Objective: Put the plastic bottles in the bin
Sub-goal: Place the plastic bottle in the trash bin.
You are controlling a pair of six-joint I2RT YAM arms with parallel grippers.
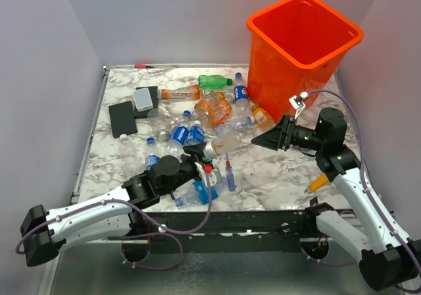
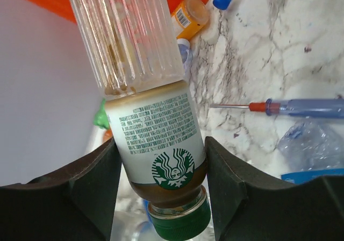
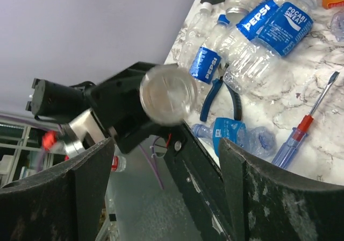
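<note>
My left gripper (image 1: 204,154) (image 2: 161,168) is shut on a clear ribbed plastic bottle (image 2: 153,117) with a white-and-green label and a green cap, gripping it by the neck end. It holds the bottle (image 1: 225,143) over the table's middle, with the base pointing right. My right gripper (image 1: 266,139) (image 3: 166,147) hangs open just to the right, facing that bottle's round base (image 3: 168,93), with nothing between its fingers. The orange bin (image 1: 302,45) stands at the back right. Several more plastic bottles (image 1: 212,107) lie in a pile left of the bin.
A blue-and-red screwdriver (image 1: 229,174) (image 2: 301,107) and a crushed blue-labelled bottle (image 1: 197,193) lie near the front edge. Blue-handled pliers (image 3: 215,98) lie beside the Pepsi bottles (image 3: 258,20). Black flat objects (image 1: 123,118) sit at the left. A yellow-handled tool (image 1: 318,182) lies by my right arm.
</note>
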